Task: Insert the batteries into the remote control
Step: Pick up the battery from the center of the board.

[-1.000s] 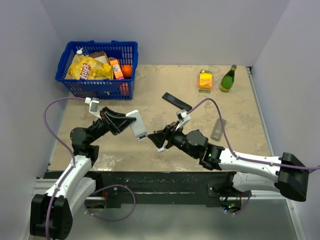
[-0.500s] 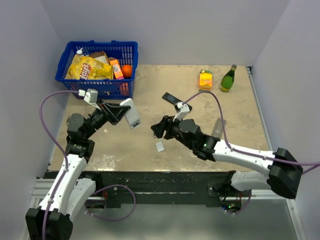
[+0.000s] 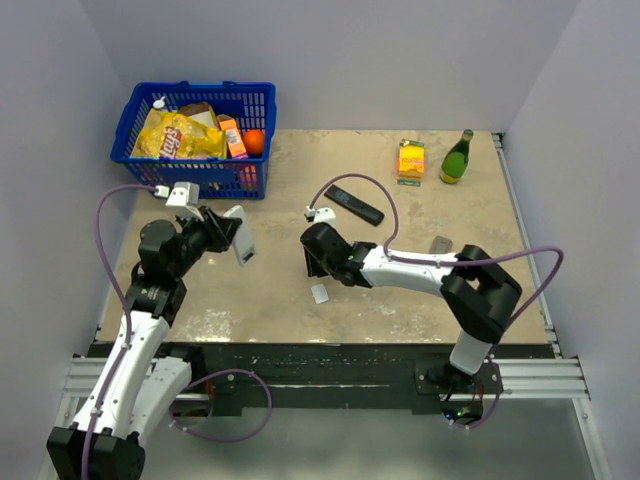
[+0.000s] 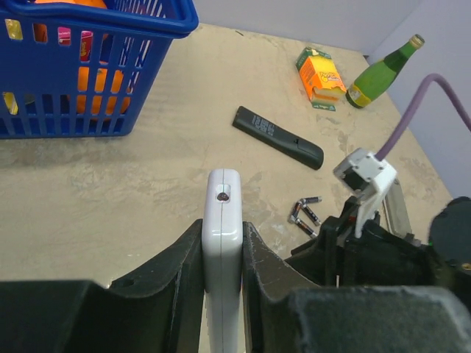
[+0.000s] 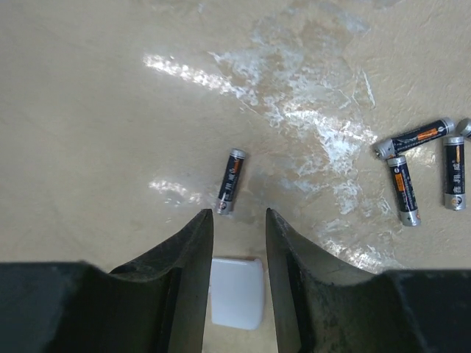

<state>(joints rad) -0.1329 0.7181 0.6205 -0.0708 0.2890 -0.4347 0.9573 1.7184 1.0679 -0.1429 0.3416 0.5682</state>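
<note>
My left gripper (image 4: 221, 228) is shut on the white remote control (image 4: 223, 202), held edge-up above the table; in the top view the remote control (image 3: 243, 243) tilts at the left. My right gripper (image 5: 237, 213) hangs low over the table, open, with nothing between its fingers. One of the batteries (image 5: 231, 181) lies just past its fingertips. Four more batteries (image 5: 423, 165) lie in a loose cluster to the right, and show in the left wrist view (image 4: 305, 215) beside the right arm. A small white cover (image 5: 237, 292) lies flat on the table under the right jaws.
A black remote (image 3: 354, 204) lies behind the right arm, and a grey remote (image 3: 440, 246) is partly hidden by it. A blue basket (image 3: 195, 140) of groceries stands back left. An orange box (image 3: 411, 159) and a green bottle (image 3: 457, 158) stand back right.
The white cover still lies on the table. The right gripper swung left and down over the batteries, jaws narrowing. The left gripper drew back left with the remote control.
</note>
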